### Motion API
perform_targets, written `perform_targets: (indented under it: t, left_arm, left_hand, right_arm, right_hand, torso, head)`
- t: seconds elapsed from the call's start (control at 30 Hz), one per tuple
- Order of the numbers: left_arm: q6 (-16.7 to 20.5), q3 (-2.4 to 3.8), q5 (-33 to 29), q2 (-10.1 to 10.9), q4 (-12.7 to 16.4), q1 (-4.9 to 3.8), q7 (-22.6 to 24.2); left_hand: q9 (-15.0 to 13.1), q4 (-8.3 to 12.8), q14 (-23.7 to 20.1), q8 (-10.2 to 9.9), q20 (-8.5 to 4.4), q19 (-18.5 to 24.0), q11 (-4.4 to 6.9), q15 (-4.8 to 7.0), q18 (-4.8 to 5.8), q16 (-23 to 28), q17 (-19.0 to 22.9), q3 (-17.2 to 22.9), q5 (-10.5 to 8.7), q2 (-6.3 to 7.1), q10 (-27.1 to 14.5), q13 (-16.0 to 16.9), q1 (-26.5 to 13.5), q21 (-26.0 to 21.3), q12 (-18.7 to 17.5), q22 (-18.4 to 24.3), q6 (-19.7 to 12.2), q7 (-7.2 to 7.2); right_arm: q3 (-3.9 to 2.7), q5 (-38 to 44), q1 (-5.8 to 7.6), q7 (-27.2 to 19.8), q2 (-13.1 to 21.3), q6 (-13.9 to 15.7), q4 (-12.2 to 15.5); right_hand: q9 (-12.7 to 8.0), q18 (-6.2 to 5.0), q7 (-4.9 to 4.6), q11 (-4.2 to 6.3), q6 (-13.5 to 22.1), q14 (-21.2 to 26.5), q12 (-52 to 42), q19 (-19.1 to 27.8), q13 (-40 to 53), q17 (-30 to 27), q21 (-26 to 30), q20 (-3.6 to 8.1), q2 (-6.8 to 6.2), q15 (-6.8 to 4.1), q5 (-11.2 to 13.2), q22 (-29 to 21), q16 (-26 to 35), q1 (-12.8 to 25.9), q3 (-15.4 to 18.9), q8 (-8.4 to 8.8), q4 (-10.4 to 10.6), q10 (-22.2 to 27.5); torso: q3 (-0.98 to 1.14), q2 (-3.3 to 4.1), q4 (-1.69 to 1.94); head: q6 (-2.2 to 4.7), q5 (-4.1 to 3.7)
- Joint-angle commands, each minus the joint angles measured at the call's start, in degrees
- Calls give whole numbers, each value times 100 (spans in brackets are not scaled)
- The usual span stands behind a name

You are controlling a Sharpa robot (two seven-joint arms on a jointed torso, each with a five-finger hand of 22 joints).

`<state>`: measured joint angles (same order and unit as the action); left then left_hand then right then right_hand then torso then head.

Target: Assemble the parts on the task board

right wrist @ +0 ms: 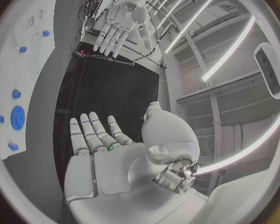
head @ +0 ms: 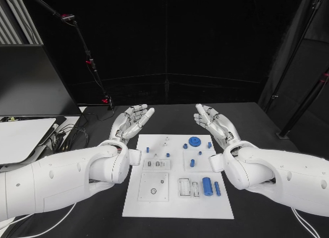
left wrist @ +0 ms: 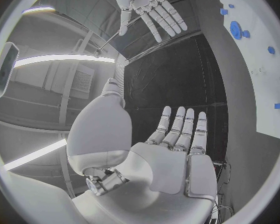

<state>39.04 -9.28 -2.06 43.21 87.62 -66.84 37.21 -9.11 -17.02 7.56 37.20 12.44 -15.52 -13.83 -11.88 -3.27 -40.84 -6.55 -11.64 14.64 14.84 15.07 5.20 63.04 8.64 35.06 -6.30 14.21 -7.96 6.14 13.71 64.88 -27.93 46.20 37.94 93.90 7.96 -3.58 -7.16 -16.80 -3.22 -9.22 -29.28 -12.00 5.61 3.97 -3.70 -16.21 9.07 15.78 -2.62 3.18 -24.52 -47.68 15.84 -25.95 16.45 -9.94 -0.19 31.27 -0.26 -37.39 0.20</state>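
I see both hands raised with palms facing each other and fingers spread, holding nothing: the left hand (head: 130, 120) off the board's far left corner, the right hand (head: 214, 124) off its far right. The board (head: 177, 206) lies flat on the table (head: 257, 116) between my arms. Blue parts sit on it (a disc (head: 195, 142) far, cylinders (head: 207, 186) nearer).

A robotics lab or recording studio. Black curtains (head: 207, 44) hang behind the black table (head: 257, 119). A light stand (head: 89, 62) rises at the table's far left corner.
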Motion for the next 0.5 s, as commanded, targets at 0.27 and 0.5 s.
perform_targets:
  t: [0.27, 0.5]
  left_arm:
    - [-701, -277, -171, -59, -87, -246, 2437]
    - [-734, -287, -173, -68, -161, -272, 2395]
  left_hand:
    - [-7, -34, -57, 150, -12, -9, 124, 35, -130, -43, 41, 65, -117, -63, 137, 2, 56, 18, 128, -7, 98, -709]
    - [31, -36, -81, 174, -45, 14, 213, 141, -208, -53, 81, 80, -179, -76, 118, -33, 41, 26, 137, -11, 90, -624]
  right_arm:
    - [84, 990, 91, 57, 27, -530, 92]
    - [82, 1222, 91, 198, 116, -672, 36]
  right_hand:
    - [1, -88, -950, -43, -26, -7, -39, 6, 5, 4, -16, -38, 8, 23, -17, 6, -31, -55, -12, -21, 26, 11]
    - [-10, -86, -937, -44, -24, -31, -82, 15, 7, 9, -17, -40, -2, 31, -17, 5, -86, -82, -18, -19, 28, -5]
  torso:
    - [-1, 1, -2]
    - [23, 183, 12]
  head:
    - [0, 0]
    - [-99, 101]
